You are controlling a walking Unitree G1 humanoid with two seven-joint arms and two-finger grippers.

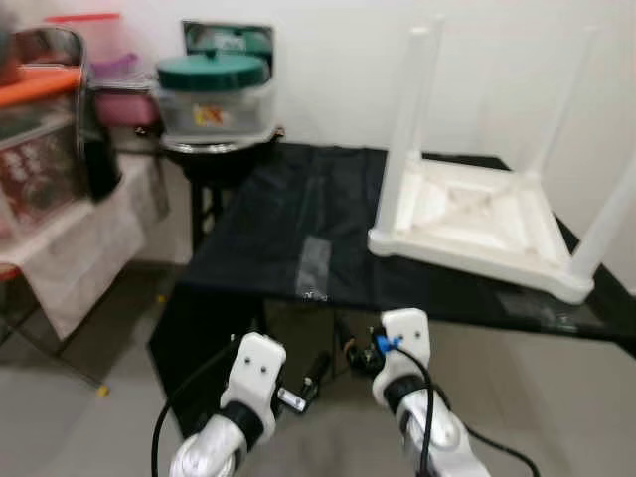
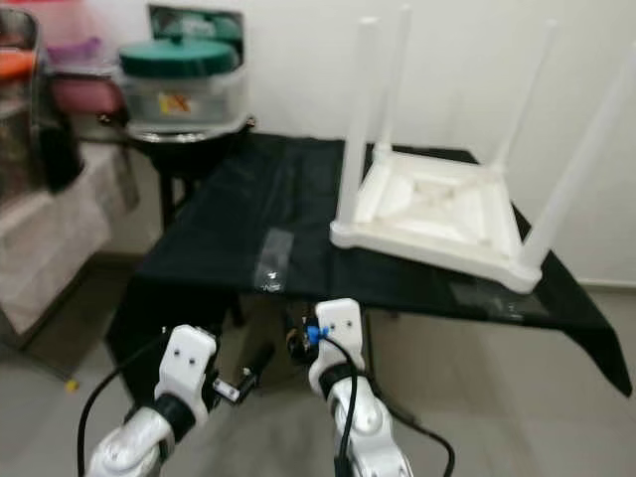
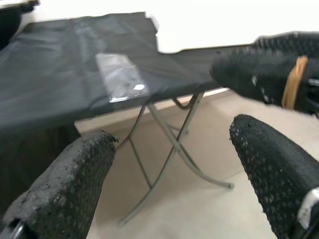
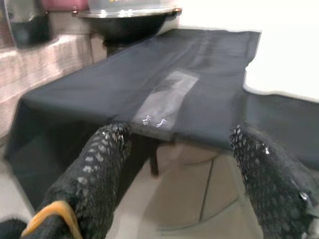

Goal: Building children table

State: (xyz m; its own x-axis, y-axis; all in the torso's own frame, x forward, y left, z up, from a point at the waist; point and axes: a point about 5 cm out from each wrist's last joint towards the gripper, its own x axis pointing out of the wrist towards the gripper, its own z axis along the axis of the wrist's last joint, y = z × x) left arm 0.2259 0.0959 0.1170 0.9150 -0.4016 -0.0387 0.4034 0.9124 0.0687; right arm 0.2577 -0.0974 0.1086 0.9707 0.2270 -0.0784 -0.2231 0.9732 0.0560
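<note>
At far left, a shelf (image 1: 45, 149) draped in pale cloth holds blurred containers. Beside it, a clear tub (image 1: 214, 99) with a green lid sits on a dark stand.

The left end effector (image 3: 174, 164) is held low in front of the counter (image 1: 288, 238), a little above the level of its top. Its two black fingers (image 3: 65, 189) are spread wide apart, released, holding nothing and touching nothing. Between them the counter's folding metal legs (image 3: 169, 149) and the beige floor (image 1: 89, 427) show.

The counter is covered with a black cloth, with a patch of clear tape (image 1: 313, 263) near its front edge.

The right end effector (image 4: 174, 164) hangs just beside the left one, also a little above the level of the counter's top. Its fingers (image 4: 99, 169) are likewise wide apart and empty.

To the right, the white children table (image 1: 477, 214) rests upside down on the counter, its top flat on the cloth. Four pale legs (image 1: 407, 129) rise from its corners. It is well apart from both end effectors, with the counter's front edge between them.
</note>
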